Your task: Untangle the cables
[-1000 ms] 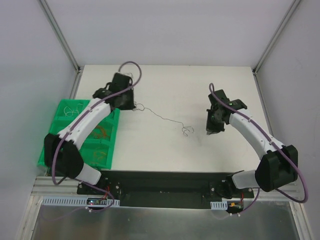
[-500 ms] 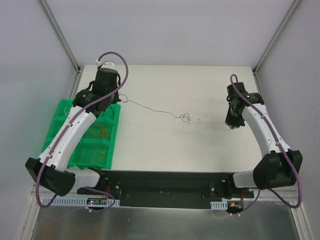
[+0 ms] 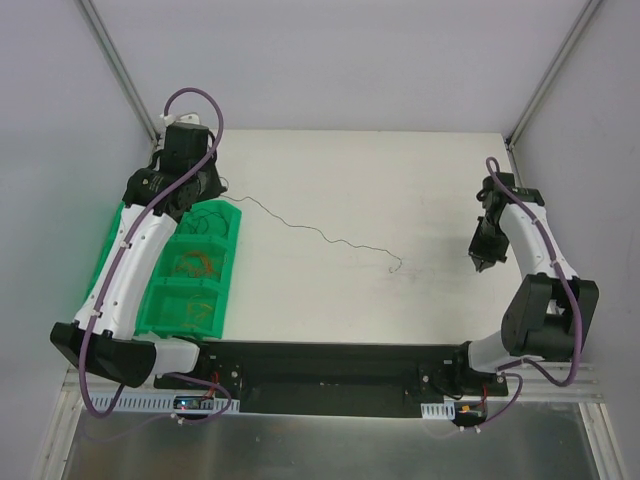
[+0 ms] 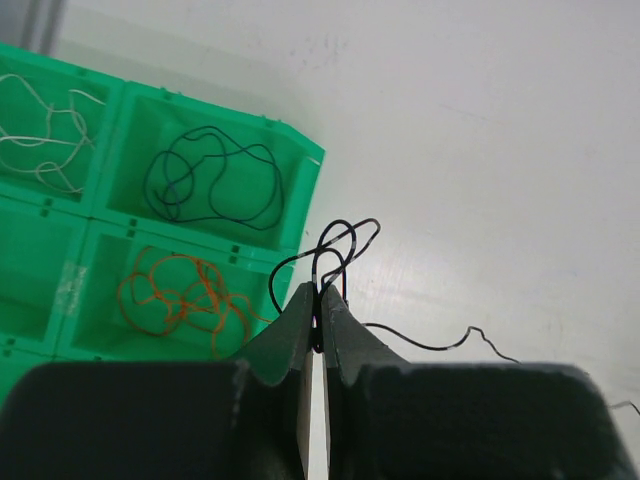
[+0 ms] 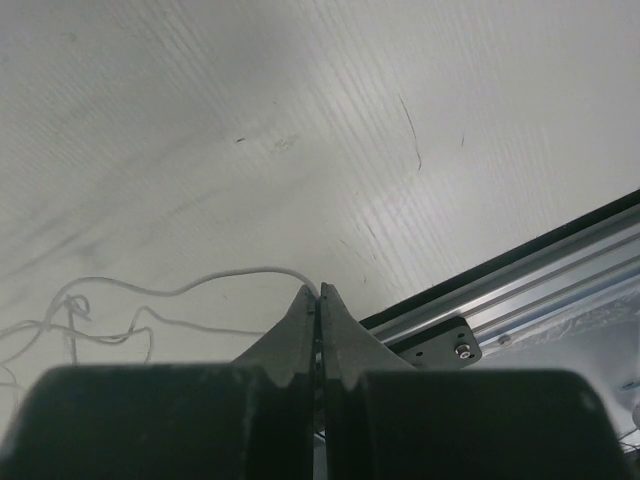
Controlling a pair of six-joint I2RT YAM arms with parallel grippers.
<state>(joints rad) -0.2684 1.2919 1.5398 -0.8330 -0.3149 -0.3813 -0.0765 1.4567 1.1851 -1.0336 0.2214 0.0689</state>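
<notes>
Top view: left claw [image 3: 213, 188] at the 10 o'clock corner of the white table [image 3: 350, 170], above the green tray [image 3: 226, 290]; right claw [image 3: 481, 262] at 3 o'clock; black cable [image 3: 320, 236] runs from the left claw toward centre. 
Left wrist: jaws pressed together, pinching the black cable; tray compartments at 9 to 11 o'clock hold white strands [image 4: 40, 140], black coil [image 4: 210, 180] and orange coil [image 4: 185, 295]. 
Right wrist: jaws pressed together on the end of a white cable [image 5: 230, 275] lying toward 9 o'clock; metal rail [image 5: 520, 290] at 4 o'clock.

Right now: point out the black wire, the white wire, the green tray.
black wire [image 3: 322, 238], top view, middle of the stretched strand
white wire [image 5: 250, 269], right wrist view, top of its arch
green tray [image 4: 110, 150], left wrist view, divider between compartments
</notes>
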